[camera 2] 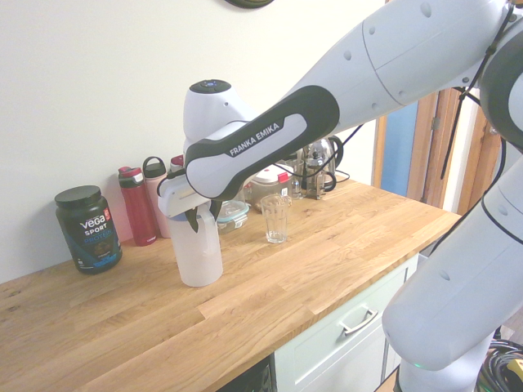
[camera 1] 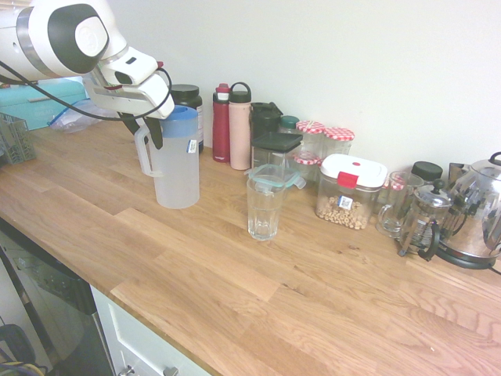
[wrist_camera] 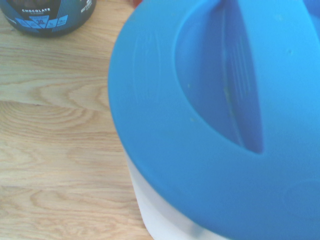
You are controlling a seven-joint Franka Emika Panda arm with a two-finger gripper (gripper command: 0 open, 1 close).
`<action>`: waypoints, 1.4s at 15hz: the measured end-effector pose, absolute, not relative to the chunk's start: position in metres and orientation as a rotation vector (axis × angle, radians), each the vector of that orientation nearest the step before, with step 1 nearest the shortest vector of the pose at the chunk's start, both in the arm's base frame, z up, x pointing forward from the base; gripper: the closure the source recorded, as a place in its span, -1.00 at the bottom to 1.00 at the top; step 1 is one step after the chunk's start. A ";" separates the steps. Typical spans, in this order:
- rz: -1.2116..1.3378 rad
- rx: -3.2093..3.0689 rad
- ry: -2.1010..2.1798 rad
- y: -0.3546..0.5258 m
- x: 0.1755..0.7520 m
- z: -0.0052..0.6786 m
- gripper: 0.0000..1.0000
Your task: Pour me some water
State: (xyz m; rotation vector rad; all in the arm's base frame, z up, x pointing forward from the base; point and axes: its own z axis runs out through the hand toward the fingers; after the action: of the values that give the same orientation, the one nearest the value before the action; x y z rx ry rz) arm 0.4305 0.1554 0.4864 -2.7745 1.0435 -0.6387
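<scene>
The white arm reaches over the wooden desk (camera 1: 235, 282) and sets its claw (camera 1: 143, 131) at the top of a frosted white plastic pitcher with a blue lid (camera 1: 177, 168), which stands upright on the desk. The claw's dark fingers (camera 1: 156, 133) straddle the upper end of the pitcher's handle, one on each side, with the jaws partly closed around it; whether they are already pressing on the handle cannot be told. The water cannot be made out through the frosted wall, so its level in the pitcher is unclear. In the wrist view the blue lid (wrist_camera: 220, 115) fills most of the picture from close by. A clear empty drinking glass (camera 1: 264, 207) stands on the desk a little way from the pitcher, well apart from the claw. Behind the pitcher, along the wall, stand a dark tub of protein powder (camera 2: 88, 228), a red bottle (camera 1: 221, 123) and a pink bottle (camera 1: 240, 127). Farther along are storage jars with checked lids (camera 1: 325, 141), a white-lidded container of nuts (camera 1: 349, 193), a glass French press (camera 1: 423, 222) and a shiny kettle (camera 1: 479, 210).
</scene>
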 end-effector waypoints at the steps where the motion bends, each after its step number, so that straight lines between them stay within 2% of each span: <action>1: -0.635 -2.774 1.043 0.156 0.432 0.485 1.00; 11: -0.639 -2.759 1.048 0.155 0.433 0.487 1.00; 16: -0.665 -2.742 1.037 0.154 0.365 0.531 1.00; 21: -0.565 -2.841 0.893 0.092 0.290 0.543 1.00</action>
State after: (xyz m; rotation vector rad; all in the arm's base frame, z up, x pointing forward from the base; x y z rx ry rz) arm 0.2898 0.0920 0.5431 -2.8406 0.8926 -0.5653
